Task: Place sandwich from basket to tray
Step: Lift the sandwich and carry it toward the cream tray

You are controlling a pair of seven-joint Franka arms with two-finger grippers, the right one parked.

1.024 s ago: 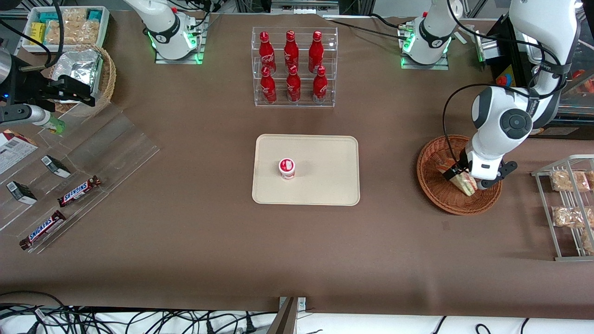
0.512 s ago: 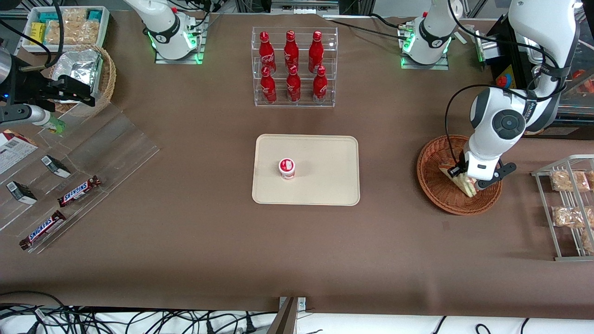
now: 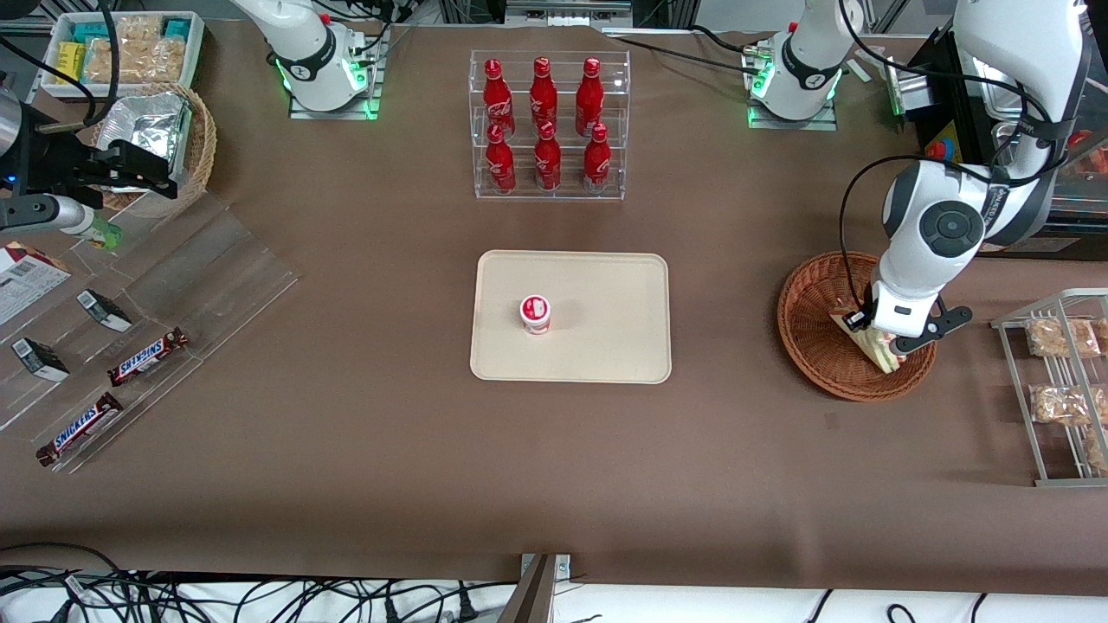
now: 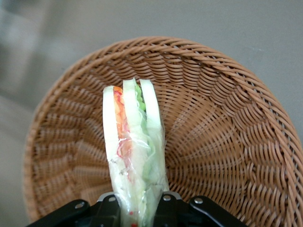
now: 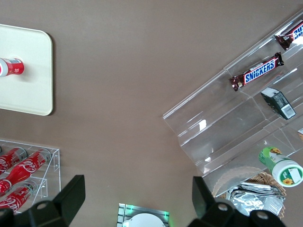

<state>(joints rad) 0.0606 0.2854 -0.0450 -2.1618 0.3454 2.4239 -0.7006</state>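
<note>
The sandwich (image 4: 134, 146), a clear-wrapped wedge with pale bread and red and green filling, rests in the reddish-brown wicker basket (image 4: 227, 137). My left gripper (image 4: 136, 210) is shut on its end. In the front view the gripper (image 3: 881, 339) is over the basket (image 3: 814, 346), toward the working arm's end of the table, with the sandwich (image 3: 876, 350) between its fingers near the basket rim nearest the camera. The cream tray (image 3: 606, 346) lies at the table's middle.
A small red-and-white cup (image 3: 535, 313) stands on the tray. A clear rack of red bottles (image 3: 547, 125) stands farther from the camera than the tray. A wire rack of snack bags (image 3: 1063, 381) is beside the basket. An acrylic shelf with candy bars (image 3: 130, 346) lies toward the parked arm's end.
The gripper with the sandwich has shifted a little toward the wire rack over the basket. The tray and cup have not moved.
</note>
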